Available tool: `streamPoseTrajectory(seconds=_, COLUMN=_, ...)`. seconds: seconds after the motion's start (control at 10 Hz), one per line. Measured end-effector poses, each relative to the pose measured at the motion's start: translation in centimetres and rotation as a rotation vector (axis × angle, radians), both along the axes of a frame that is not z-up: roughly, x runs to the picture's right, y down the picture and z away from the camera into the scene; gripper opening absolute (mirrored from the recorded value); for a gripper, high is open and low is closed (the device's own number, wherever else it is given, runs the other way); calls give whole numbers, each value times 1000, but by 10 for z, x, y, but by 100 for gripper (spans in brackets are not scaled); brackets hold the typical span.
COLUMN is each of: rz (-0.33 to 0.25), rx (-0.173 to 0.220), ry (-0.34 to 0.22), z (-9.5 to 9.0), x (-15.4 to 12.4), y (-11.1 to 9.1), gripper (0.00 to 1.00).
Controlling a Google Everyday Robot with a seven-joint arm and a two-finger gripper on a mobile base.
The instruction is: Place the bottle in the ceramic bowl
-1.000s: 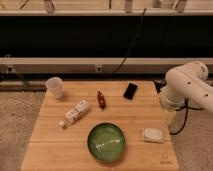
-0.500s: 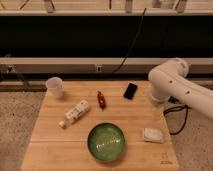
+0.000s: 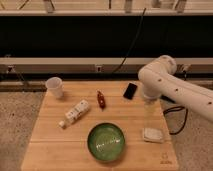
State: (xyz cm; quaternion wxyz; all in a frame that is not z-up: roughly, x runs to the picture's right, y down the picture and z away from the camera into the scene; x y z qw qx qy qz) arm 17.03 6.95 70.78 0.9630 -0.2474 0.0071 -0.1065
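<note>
The small white bottle with a speckled label lies on its side on the wooden table, left of the middle, cap toward the front left. The green ceramic bowl stands near the front edge, a little right of the bottle, with nothing in it. The white arm reaches in from the right. My gripper hangs below its bend, over the table's right side, well right of the bottle and the bowl. It holds nothing that I can see.
A white paper cup stands at the back left corner. A small red object lies behind the bowl. A black phone lies at the back right. A flat white packet lies under the gripper. A black cable hangs off the right edge.
The arm has swung left from beyond the table's right edge to over its right side. The bottle, bowl and other things have not moved.
</note>
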Motion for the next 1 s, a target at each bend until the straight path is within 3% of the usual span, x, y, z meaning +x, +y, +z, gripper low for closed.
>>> streamPoseTrajectory(seconds=0.3, rz=-73, rx=13, ry=-34, z=6, x=-26, y=-8, gripper=80)
streamPoseTrajectory(seconds=1.0, rz=-164, rx=24, ry=-90, z=19, x=-77, y=-21, gripper=80)
